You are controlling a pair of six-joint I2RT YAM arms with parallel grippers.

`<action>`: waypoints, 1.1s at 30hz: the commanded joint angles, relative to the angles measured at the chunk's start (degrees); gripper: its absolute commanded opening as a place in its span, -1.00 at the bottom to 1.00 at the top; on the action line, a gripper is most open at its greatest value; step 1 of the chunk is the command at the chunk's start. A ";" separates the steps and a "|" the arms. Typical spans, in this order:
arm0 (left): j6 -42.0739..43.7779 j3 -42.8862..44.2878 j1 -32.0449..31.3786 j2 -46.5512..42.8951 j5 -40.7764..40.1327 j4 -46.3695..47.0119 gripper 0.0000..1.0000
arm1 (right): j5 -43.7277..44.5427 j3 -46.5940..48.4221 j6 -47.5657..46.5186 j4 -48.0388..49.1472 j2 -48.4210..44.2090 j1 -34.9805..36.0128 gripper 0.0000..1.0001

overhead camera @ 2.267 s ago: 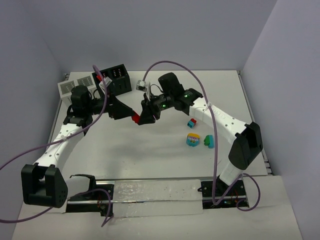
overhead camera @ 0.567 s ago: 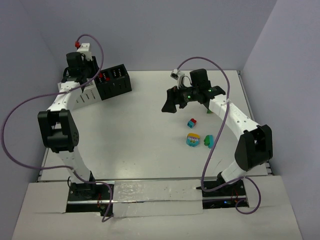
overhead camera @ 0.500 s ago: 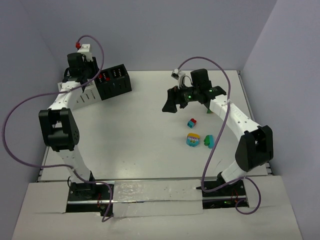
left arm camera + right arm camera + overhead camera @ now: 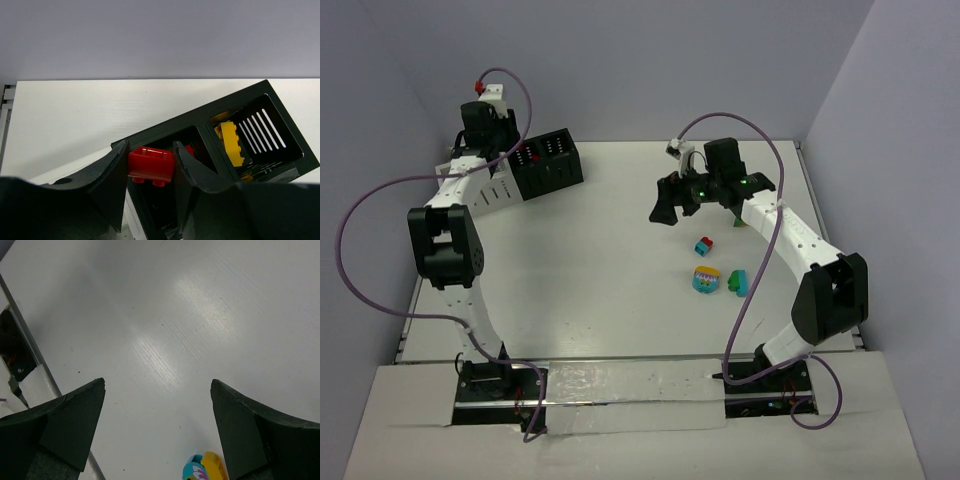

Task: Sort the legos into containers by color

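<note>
Between the left jaws sits the red brick (image 4: 150,164), the fingers starting to open, and directly below those jaws is the black container (image 4: 280,150), its left-hand recess going by the wrist view. That's the news: the brick is over a box now, not out over the open table (image 4: 600,270). Just right of the jaws, in the neighbouring recess, a yellow brick (image 4: 230,145) already lies. A sliver of red peeks out behind the right-hand finger, too hidden to call. I'd judge a drop is about to happen: red is lined up with its recess and not yet let go. The white container (image 4: 498,192) sits just to the near side of these jaws, right beside the black one.

Over to the right jaws: spread wide, nothing between them, hanging above bare table. Below them the cyan-and-yellow piece (image 4: 206,467) just pokes into the wrist view. From above it lies near the red-and-blue brick (image 4: 703,245), with the green-and-teal brick (image 4: 737,282) just beside it, three pieces I'd count as unsorted.

Against the frame from a couple of seconds back, both arms met mid-table then, the red brick between the two sets of jaws. Since then the left arm has swung away to the far-left boxes carrying it, and the right arm has drawn back toward the loose pieces, empty. Over the last half second there's hardly any movement; the left arm is only settling.
</note>
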 commanded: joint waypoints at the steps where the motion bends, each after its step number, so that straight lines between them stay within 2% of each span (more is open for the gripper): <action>1: -0.04 3.30 0.15 0.38 0.61 -0.12 0.10 | 5.74 1.09 -4.89 -3.08 -0.58 -0.43 0.85; 3: -0.03 3.35 0.15 0.06 0.46 -0.61 0.23 | 8.01 0.94 -6.67 -4.68 -0.76 -0.43 0.85; 5: 0.00 3.85 0.15 -0.44 0.48 -1.78 0.46 | 11.52 0.25 -8.86 -6.46 -1.19 -0.43 0.84; 9: 0.34 4.00 0.15 -2.36 1.87 -3.07 0.58 | 15.99 -1.82 -14.30 -9.49 -1.98 -0.57 0.83; 14: 1.23 3.71 0.13 -7.82 5.54 -7.27 0.61 | 21.22 -2.36 -20.77 -13.97 -0.99 -1.61 0.81; 18: 0.74 -1.47 -0.30 -13.99 6.46 -8.27 0.61 | 25.79 -3.11 -21.41 -15.24 1.77 -2.50 0.81; 23: -0.52 -11.79 -0.90 -23.73 8.61 -8.67 0.62 | 31.20 -5.27 -19.52 -11.52 5.78 -2.63 0.80; 33: -5.18 -20.52 -1.17 -34.51 14.37 -13.06 0.59 | 32.98 -2.38 -15.79 -9.25 14.15 -2.72 0.75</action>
